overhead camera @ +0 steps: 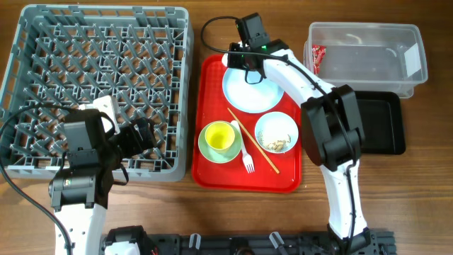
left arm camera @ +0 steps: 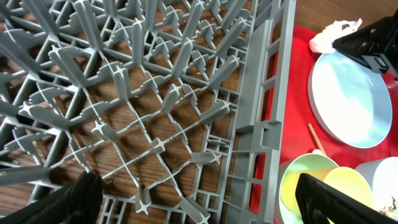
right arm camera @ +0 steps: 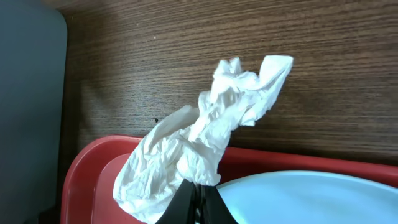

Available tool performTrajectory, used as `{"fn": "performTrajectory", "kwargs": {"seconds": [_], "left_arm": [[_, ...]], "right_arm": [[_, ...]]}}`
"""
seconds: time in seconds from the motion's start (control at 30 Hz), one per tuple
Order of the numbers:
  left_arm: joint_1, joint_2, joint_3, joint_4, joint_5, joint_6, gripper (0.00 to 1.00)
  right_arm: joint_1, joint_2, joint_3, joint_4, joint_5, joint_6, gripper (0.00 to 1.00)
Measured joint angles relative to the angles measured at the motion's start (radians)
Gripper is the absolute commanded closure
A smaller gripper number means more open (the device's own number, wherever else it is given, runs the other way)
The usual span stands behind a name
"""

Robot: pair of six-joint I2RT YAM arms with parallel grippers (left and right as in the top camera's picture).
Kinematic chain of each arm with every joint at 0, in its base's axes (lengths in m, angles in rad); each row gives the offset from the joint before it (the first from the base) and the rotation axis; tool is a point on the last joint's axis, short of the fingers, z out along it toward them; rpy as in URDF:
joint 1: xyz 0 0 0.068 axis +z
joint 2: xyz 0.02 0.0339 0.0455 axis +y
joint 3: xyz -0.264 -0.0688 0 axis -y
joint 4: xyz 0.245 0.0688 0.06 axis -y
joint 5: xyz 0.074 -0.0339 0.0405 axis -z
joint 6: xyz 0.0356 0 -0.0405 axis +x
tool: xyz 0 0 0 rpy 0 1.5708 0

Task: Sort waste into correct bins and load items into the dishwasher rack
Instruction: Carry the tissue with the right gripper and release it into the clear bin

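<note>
My right gripper (right arm camera: 199, 190) is shut on the crumpled white paper scrap (right arm camera: 205, 140) at the far left corner of the red tray, beside the white plate (overhead camera: 248, 88). In the overhead view this gripper (overhead camera: 236, 60) hides most of the scrap. My left gripper (left arm camera: 205, 205) is open and empty over the near right part of the grey dishwasher rack (overhead camera: 92, 64). A yellow cup (overhead camera: 219, 136) stands in the pale green bowl (overhead camera: 205, 150). The small white bowl (overhead camera: 277, 132) holds beige food scraps. A white fork (overhead camera: 246, 152) lies between the bowls. The red wrapper (overhead camera: 318, 57) lies in the clear tub (overhead camera: 368, 53).
The red serving tray (overhead camera: 212, 173) lies right of the rack. A wooden chopstick (overhead camera: 255, 145) lies across it. The black tray (overhead camera: 382, 124) sits below the clear tub, partly behind my right arm. A black cable (overhead camera: 212, 28) loops behind the red tray.
</note>
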Motion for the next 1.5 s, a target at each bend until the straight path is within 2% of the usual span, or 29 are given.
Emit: {"fn": "performTrajectory", "kwargs": {"seconds": [0.27,0.4,0.67,0.73,0.77,0.8,0.83,0.9,0.93,1.07,1.2,1.33,1.5], "left_arm": [[0.0,0.0,0.0,0.0,0.0,0.0,0.0],[0.0,0.0,0.0,0.0,0.0,0.0,0.0],[0.0,0.0,0.0,0.0,0.0,0.0,0.0],[0.0,0.0,0.0,0.0,0.0,0.0,0.0],[0.0,0.0,0.0,0.0,0.0,0.0,0.0],[0.0,0.0,0.0,0.0,0.0,0.0,0.0],[0.0,0.0,0.0,0.0,0.0,0.0,0.0],[0.0,0.0,0.0,0.0,0.0,0.0,0.0],[0.0,0.0,0.0,0.0,0.0,0.0,0.0],[0.0,0.0,0.0,0.0,0.0,0.0,0.0],[0.0,0.0,0.0,0.0,0.0,0.0,0.0],[0.0,0.0,0.0,0.0,0.0,0.0,0.0],[0.0,0.0,0.0,0.0,0.0,0.0,0.0]], "right_arm": [[-0.04,-0.159,0.0,-0.074,0.028,-0.03,0.96],[-0.081,-0.271,0.0,-0.164,0.087,-0.037,0.96],[-0.283,-0.377,0.0,-0.352,0.153,-0.037,0.95],[-0.364,-0.377,0.0,-0.411,0.158,-0.036,0.88],[-0.395,-0.377,0.0,-0.442,0.16,-0.033,0.81],[-0.422,-0.377,0.0,-0.461,0.161,-0.034,0.64],[-0.445,-0.377,0.0,-0.467,0.16,-0.032,0.53],[-0.483,-0.377,0.0,-0.47,0.14,-0.028,0.34],[-0.491,-0.377,0.0,-0.469,0.13,-0.036,0.31],[-0.501,-0.377,0.0,-0.473,0.056,-0.084,0.28],[-0.501,-0.39,0.0,-0.531,-0.042,-0.153,0.3],[-0.501,-0.46,0.0,-0.66,-0.124,-0.234,0.32],[-0.501,-0.557,0.0,-0.849,-0.152,-0.265,0.33]]}}
